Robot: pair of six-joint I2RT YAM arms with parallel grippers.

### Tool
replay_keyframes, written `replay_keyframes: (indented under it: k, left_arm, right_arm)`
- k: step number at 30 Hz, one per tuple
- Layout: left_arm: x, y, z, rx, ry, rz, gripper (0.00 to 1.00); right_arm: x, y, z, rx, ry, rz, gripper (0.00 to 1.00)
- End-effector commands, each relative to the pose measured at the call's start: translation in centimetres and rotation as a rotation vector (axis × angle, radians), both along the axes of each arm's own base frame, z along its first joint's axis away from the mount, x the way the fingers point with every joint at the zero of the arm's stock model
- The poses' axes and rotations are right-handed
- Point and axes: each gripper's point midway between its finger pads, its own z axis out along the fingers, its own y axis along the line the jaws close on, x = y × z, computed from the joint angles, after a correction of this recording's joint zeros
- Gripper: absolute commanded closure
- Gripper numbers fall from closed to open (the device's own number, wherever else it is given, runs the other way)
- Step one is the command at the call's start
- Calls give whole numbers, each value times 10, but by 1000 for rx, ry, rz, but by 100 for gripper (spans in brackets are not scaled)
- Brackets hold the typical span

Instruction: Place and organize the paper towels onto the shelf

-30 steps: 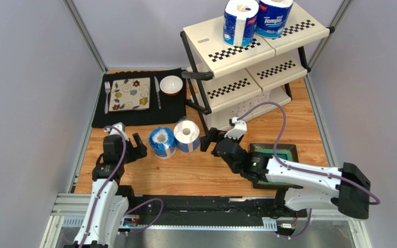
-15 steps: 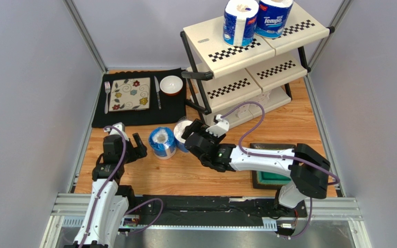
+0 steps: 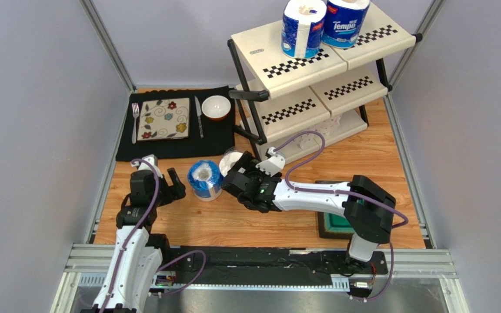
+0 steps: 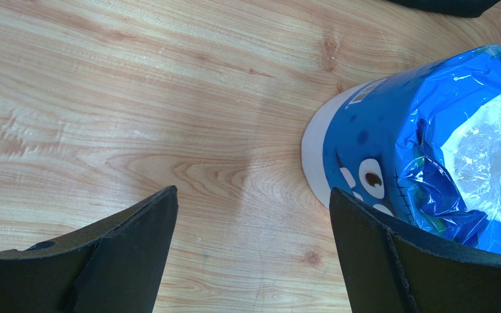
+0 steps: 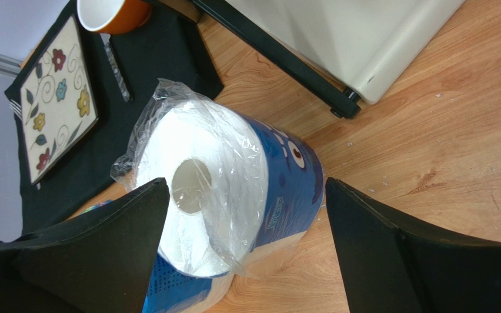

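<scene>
— How many paper towels can you count?

— Four. Two stand side by side on the top tier of the shelf [image 3: 279, 64], at one o'clock on the table [image 3: 377, 163]. They are the left shelf roll [image 3: 303, 29] and the right shelf roll [image 3: 345, 25], both in blue wrappers. Two more stand on the wood near the middle: the crinkled blue roll [image 3: 205, 180] and, just beside it at its three o'clock, the clear-topped roll [image 5: 233, 163].

— And the grippers?

— The right gripper [image 5: 246, 189] has its jaws spread wide, one finger over the top of the clear-topped roll, the other off its side. I cannot tell whether the pads touch it. The left gripper [image 4: 253, 195] hangs over bare wood with its jaws apart, the crinkled blue roll just past its finger at three o'clock.

— Anything else?

— At ten o'clock, one black mat [image 3: 126, 149] carries one fork [image 3: 135, 120], one flowered plate [image 3: 164, 119], one knife [image 3: 198, 117] and one bowl [image 3: 216, 106]. One green tray [image 3: 333, 225] lies at five o'clock, partly under the right arm [image 3: 318, 195].
</scene>
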Motion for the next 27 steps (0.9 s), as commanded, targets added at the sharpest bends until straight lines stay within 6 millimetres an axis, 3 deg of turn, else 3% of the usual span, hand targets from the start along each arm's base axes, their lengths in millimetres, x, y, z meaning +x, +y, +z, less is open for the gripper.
replay_keyframes:
  k: [1,5,27]
  left_arm:
    - [4,1,4,12,-29,-9,5]
    - [4,0,4,12,-27,-10,5]
    - [4,0,4,11,-27,-11,5]
  right_arm:
    - [8,-3,10,11,-54,-81,11]
    - [9,-2,3,-4,-49,-82,18]
    - [9,6,-23,-62,-10,-58,19]
